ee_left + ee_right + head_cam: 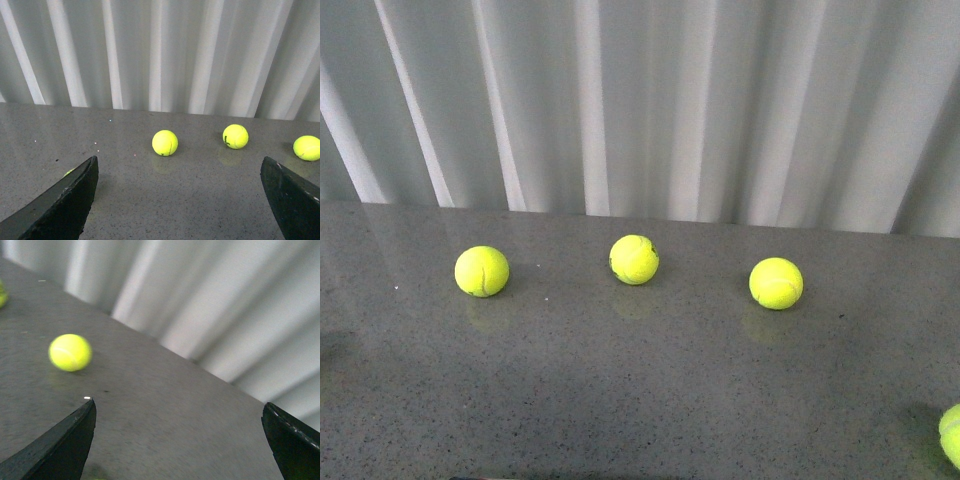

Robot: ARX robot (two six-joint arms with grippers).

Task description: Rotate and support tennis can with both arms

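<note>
The tennis can is out of view in every frame. My left gripper [180, 200] is open and empty above the grey table, its black fingers [65, 210] spread wide. My right gripper [180, 440] is also open and empty, its view tilted and blurred. Neither arm shows in the front view.
Three yellow tennis balls lie in a row on the grey speckled table [640, 400]: left [481, 271], middle [634, 259], right [776, 282]. A fourth ball [951, 435] sits at the right edge. A white pleated curtain [640, 100] hangs behind the table's far edge.
</note>
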